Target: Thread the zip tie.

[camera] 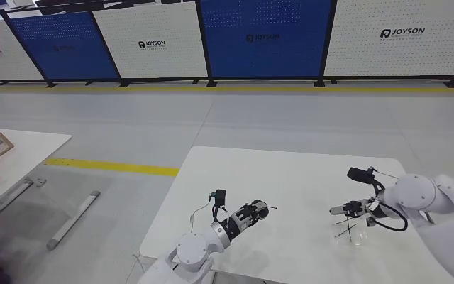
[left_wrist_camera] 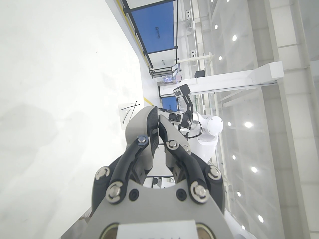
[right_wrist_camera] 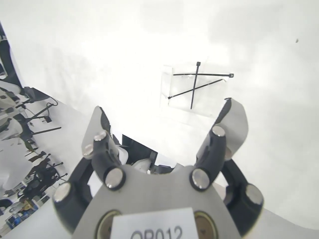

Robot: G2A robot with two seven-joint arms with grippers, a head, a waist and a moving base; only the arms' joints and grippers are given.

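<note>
Got ready to pick up a tie.
Saw three black zip ties (right_wrist_camera: 197,85) lying crossed in a clear tray (right_wrist_camera: 166,75), at about 4 o'clock on the white table (camera: 284,170). Found the right gripper (camera: 335,210) near the tray's 10 o'clock side, fingers spread wide, holding nothing. Found the left gripper (left_wrist_camera: 158,123) well apart at 9 o'clock, fingers pressed almost together. Looked like the picking-up step; probably needed next: going down onto one tie and pinching gently.

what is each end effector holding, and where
Right end effector: open, empty. Left end effector: shut; thin black sliver at its tips may be a zip tie, hold unclear.
</note>
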